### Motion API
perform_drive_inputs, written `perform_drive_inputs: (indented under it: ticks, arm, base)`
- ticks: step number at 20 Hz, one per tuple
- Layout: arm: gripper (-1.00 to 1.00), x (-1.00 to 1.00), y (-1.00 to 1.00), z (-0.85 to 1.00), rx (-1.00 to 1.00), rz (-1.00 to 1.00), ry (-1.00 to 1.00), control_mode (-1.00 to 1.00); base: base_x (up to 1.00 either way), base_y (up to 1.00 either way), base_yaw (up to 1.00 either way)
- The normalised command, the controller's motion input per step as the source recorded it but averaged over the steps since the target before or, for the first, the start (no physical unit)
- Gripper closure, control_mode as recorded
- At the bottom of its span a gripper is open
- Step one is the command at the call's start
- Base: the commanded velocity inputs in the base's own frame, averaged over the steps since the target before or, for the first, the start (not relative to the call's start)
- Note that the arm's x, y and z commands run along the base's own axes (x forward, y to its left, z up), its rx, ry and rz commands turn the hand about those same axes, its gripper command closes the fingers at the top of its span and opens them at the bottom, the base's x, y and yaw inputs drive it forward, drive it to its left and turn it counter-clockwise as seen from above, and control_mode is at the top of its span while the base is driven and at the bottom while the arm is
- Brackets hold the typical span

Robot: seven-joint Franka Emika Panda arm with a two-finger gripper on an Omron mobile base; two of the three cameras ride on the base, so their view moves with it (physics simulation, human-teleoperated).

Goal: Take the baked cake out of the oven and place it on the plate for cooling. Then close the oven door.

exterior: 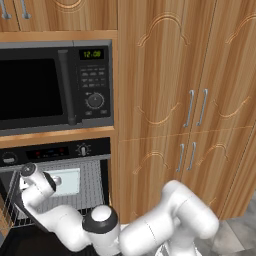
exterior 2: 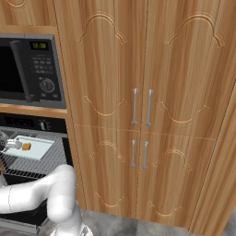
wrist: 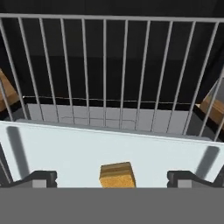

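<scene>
gripper (wrist: 112, 178) jaws spread wide, empty, straddling the small brown cake (wrist: 116, 175) on a pale tray (wrist: 65, 151); wire rack (wrist: 105, 70) just beyond.

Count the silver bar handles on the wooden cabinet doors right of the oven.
4: an upper handle pair at the tall doors' centre seam, a shorter lower handle pair directly beneath. More could lie outside the frame.
</scene>
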Motion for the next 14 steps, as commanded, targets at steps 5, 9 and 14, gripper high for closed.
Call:
perform_drive_inputs:
  ticks: [5,9,14]
  arm:
    - [-1.00,0.00,0.07,-0.32,-0.13,0.00,-0.09,-1.00]
    - [-1.00,0.05,0.03,-0.30,-0.09,0.00,-0.16,-1.00]
    - [-1.00,0.25,-0.02,-0.18,0.00,0.00,-0.09,-1.00]
  base:
    - [0.00,0.00,0.00]
    - [0.00,0.00,0.00]
    - [0.00,0.00,0.00]
